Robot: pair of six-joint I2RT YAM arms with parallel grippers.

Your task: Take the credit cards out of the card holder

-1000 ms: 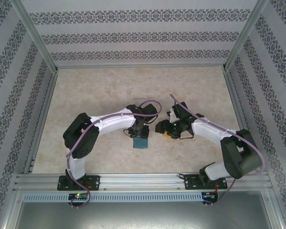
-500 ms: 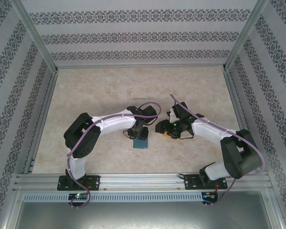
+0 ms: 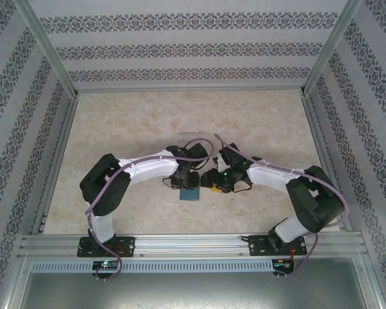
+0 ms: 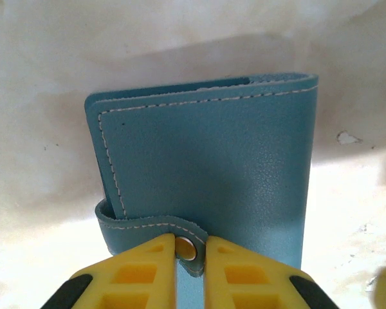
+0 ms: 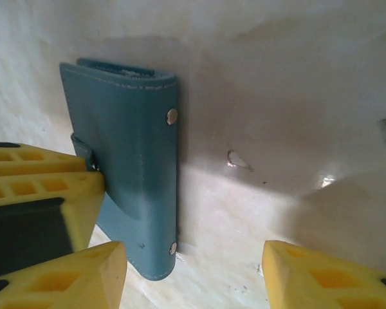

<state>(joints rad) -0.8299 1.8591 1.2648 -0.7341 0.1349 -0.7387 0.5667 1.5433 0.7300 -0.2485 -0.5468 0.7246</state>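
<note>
1. Right arm had swung left since the earlier frame, bringing the right gripper (image 3: 211, 185) close beside the small flat teal-blue stitched folding card holder (image 3: 190, 194); the holder itself had not shifted.
2. Card holder (image 4: 206, 167) lay folded shut and flat on the table, near the middle, towards the near edge, between the two wrists.
3. Its narrow closing tab (image 4: 148, 225) wrapped round one edge, with a small silver snap (image 4: 186, 248) on it.
4. In the right wrist view the card holder (image 5: 132, 161) showed two silver studs (image 5: 172, 116) along its right-hand edge.
5. Left gripper (image 4: 190, 248) was almost pressed together, its yellow fingers (image 4: 141, 270) pinching the closing tab either side of the snap.
6. Left gripper (image 5: 42, 187) also sat against the holder's left side in the right wrist view.
7. Right gripper (image 5: 196, 273) was spread wide, not touching anything, low over the table just to the right of the holder.
8. Beige marbled tabletop (image 3: 116, 122) carried a clear plastic square tray (image 3: 188, 136) farther back, behind the left wrist.
9. Patterned grey-and-white walls (image 3: 193, 51) enclosed the table.
</note>
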